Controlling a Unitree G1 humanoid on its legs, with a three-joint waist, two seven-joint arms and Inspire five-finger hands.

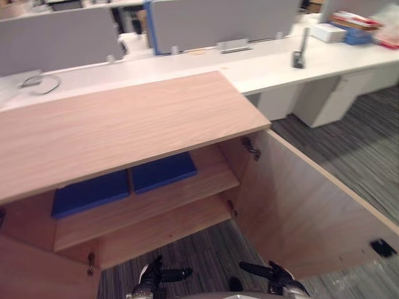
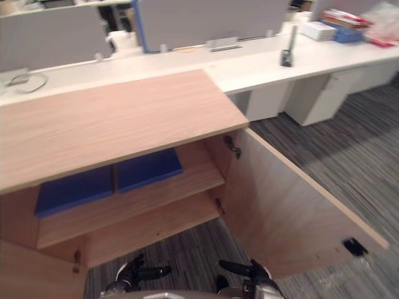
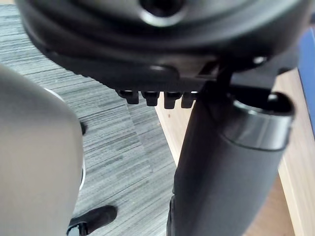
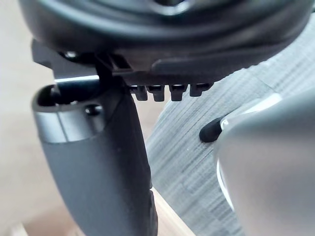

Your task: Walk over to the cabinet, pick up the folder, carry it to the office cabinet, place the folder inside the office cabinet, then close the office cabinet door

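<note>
Left hand (image 1: 156,275) and right hand (image 1: 269,274) hang slack and empty, low before the office cabinet (image 1: 124,124). A blue folder (image 1: 163,171) already lies flat on its upper shelf (image 1: 199,187) beside a second blue folder (image 1: 90,193). Its door (image 1: 299,212) stands wide, so I judge closing comes next.

Cabinet top (image 1: 124,118) overhangs the upper shelf (image 1: 212,180). Left blue folder (image 1: 90,193) and right blue folder (image 1: 163,171) take up that shelf's left and middle; right end bare. Lower shelf (image 1: 162,230) bare. Right door (image 1: 299,212) stands wide open, walling that side; left door (image 1: 37,274) juts out. Carpet (image 1: 199,252) between the doors is free.
</note>
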